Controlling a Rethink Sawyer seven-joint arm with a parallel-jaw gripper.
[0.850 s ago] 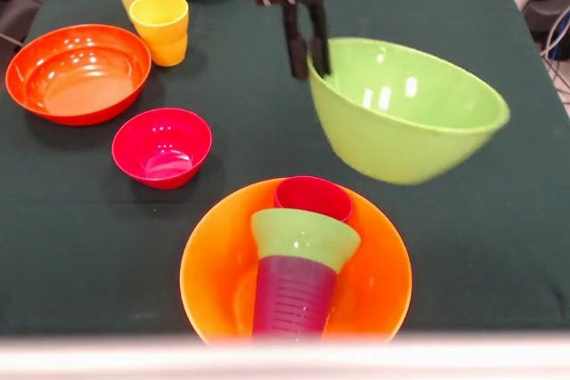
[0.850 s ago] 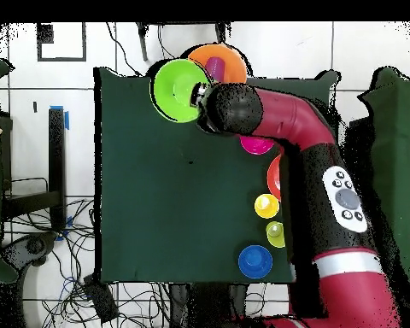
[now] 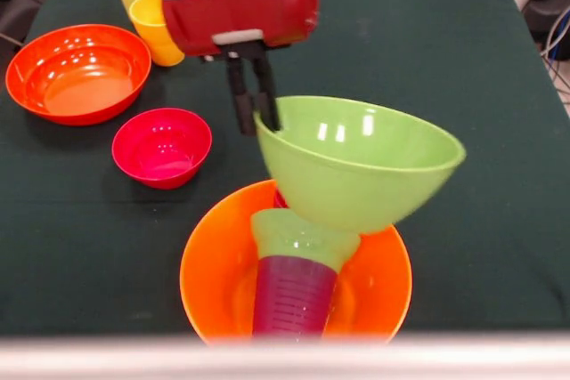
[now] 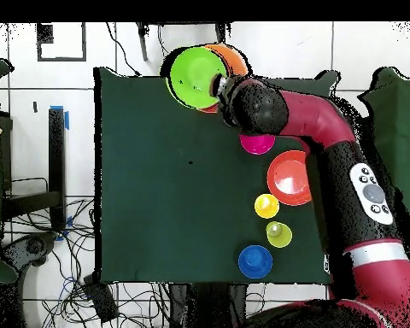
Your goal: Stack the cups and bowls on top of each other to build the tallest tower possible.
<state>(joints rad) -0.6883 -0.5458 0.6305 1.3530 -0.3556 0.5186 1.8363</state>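
The tower (image 3: 298,278), so far a large orange plastic bowl (image 3: 214,278), upturned ribbed purple cup (image 3: 292,298) and small green bowl (image 3: 298,236), awaits the large green bowl (image 3: 365,162) that the pincer (image 3: 252,117) grips tilted above it, while five pieces remain loose on the surface (image 3: 445,60).

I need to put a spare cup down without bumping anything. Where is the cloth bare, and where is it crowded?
In the overhead view, the dark cloth is bare across its whole side away from the arm. The blue bowl, pale yellow cup, yellow-orange cup, orange-red bowl and red-pink bowl crowd the arm's side. The large green bowl, held by the gripper, tops the tower.
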